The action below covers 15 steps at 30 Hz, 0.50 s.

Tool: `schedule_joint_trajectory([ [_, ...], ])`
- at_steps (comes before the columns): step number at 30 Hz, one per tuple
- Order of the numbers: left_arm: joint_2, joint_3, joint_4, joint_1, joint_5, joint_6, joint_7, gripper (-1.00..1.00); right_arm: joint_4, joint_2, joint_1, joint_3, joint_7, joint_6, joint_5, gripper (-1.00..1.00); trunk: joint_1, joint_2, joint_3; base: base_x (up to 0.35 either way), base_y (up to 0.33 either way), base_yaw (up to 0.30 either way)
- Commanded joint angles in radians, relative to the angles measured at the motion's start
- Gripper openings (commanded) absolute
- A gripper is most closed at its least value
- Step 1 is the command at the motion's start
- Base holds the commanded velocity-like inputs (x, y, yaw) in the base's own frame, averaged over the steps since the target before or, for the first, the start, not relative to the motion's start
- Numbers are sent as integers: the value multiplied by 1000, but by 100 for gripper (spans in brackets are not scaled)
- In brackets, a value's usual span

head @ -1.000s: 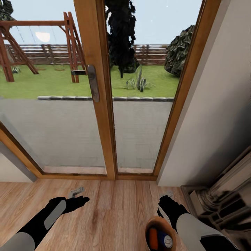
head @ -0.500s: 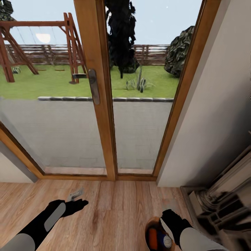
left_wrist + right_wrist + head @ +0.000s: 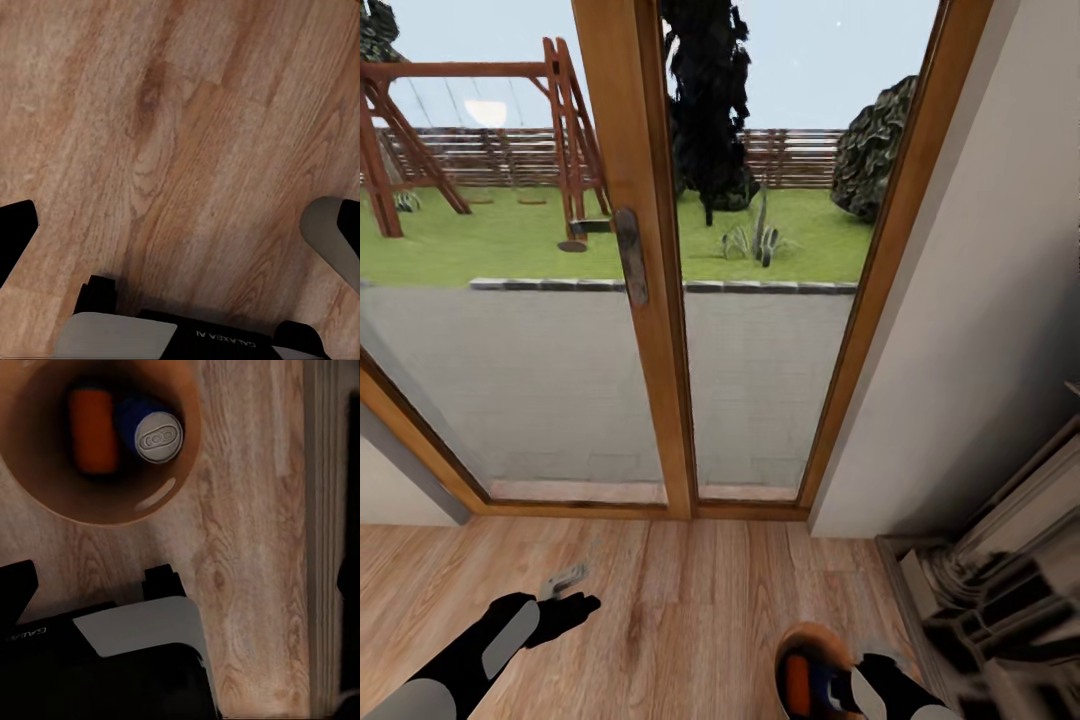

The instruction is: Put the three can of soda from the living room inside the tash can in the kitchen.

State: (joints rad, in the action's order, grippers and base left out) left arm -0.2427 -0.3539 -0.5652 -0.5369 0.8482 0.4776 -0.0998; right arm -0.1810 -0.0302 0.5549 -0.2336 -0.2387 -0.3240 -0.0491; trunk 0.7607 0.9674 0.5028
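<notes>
The trash can (image 3: pixel 807 640) stands on the wood floor at the lower right of the head view, brown rim up. Inside it lie an orange soda can (image 3: pixel 94 431) and the dark blue soda can (image 3: pixel 157 437) with its pale top facing up. I cannot tell whether another orange can sits beneath them. My right gripper (image 3: pixel 860 672) hovers at the bin's near right side, open (image 3: pixel 182 581), with floor between its fingers. My left gripper (image 3: pixel 575 592) is open low over bare floorboards (image 3: pixel 172 150), holding nothing.
Wood-framed glass doors (image 3: pixel 635 300) with a metal handle (image 3: pixel 628 255) stand straight ahead, a garden behind them. A pale wall (image 3: pixel 980 330) and the ornate fireplace base (image 3: pixel 1000 590) close off the right side. Wood floor (image 3: pixel 690 600) runs between my arms.
Both arms have drawn back toward me; the right gripper slid from beyond the bin's rim to its near side. The bin and its cans stayed put.
</notes>
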Motion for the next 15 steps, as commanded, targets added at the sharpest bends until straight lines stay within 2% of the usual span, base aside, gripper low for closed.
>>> schedule_joint_trajectory([
  [1, 0, 0, 5, 0, -1, -1, 0, 100, 1, 1, -1, -10, 0, 1, 2, 100, -4, -7, -3, 0, 0, 0],
  [9, -1, -36, 38, 0, 0, -23, 4, 100, 13, 4, -13, -43, -1, 4, 8, 100, -35, -63, -28, 0, 0, 0],
  [12, -1, -59, 75, 0, -2, -75, 6, 100, 18, 5, -20, -47, -1, 23, 9, 100, -46, -84, -38, 0, 0, 0],
  [15, 6, -98, 137, 0, -2, -132, 25, 100, 20, 9, -40, -49, -1, 57, 9, 100, -58, -105, -47, 0, 0, 0],
])
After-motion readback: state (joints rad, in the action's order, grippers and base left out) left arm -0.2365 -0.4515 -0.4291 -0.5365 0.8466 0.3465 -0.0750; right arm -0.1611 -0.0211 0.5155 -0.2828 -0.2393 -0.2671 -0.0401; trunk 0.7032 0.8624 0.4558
